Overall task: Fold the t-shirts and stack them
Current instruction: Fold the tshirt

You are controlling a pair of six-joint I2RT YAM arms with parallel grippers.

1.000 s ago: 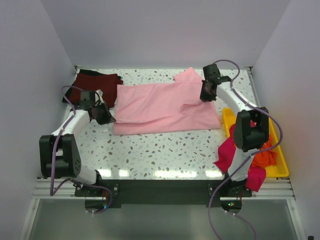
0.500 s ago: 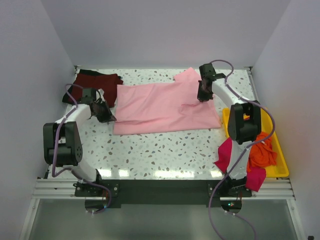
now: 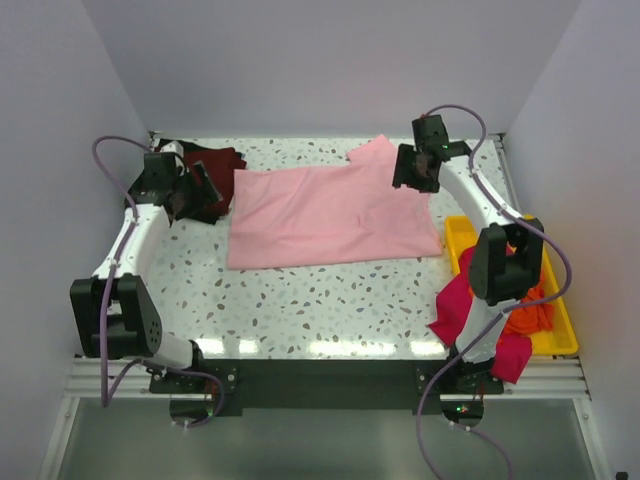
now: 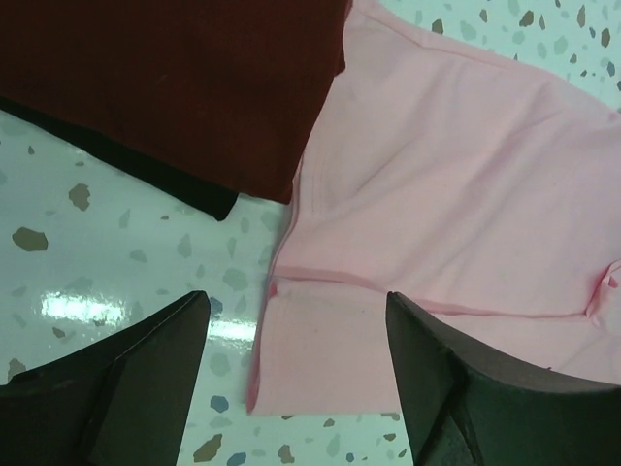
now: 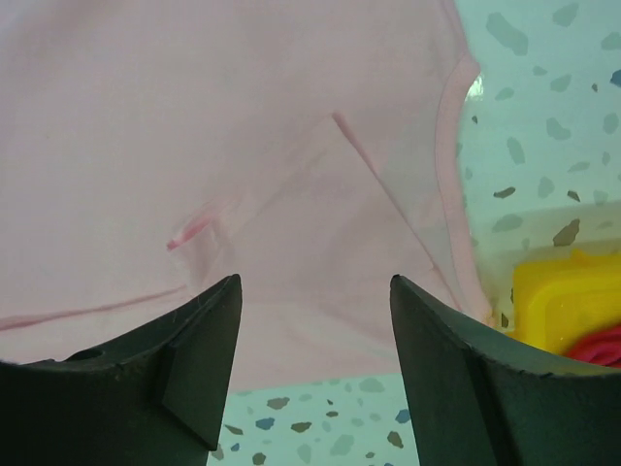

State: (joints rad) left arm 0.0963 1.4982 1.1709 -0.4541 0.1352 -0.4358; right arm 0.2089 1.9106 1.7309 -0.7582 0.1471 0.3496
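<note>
Tees are lying in three places on the speckled counter (image 3: 310, 300). The pale pink tee (image 3: 330, 215) is lying flat across the middle as a wide rectangle, with one sleeve poking out at its far right corner. The maroon tee (image 3: 210, 165) is sitting folded in the far left corner, just beside the pink one's left edge. In the left wrist view it is resting on a black tee (image 4: 160, 180), whose edge is showing underneath it. The magenta tee (image 3: 455, 305) is spilling over the left rim of the yellow tray (image 3: 565, 345), which is sitting at the right edge of the counter. The orange tee (image 3: 530, 310) is bunching up inside the tray, partly hidden by the right arm.

The left pincer (image 4: 296, 383) is hanging over the pink tee's left edge, near the maroon tee. Its fingers are standing wide apart and gripping nothing, and the tee's hemmed corner is showing between them. The right pincer (image 5: 312, 374) is hanging over the pink tee's right side, close to the sleeve. Its fingers are likewise standing apart with nothing clamped; pink cloth is filling the gap between them, and a corner of the tray is showing to its right. Neither pincer's fingertips are touching the cloth.
</note>
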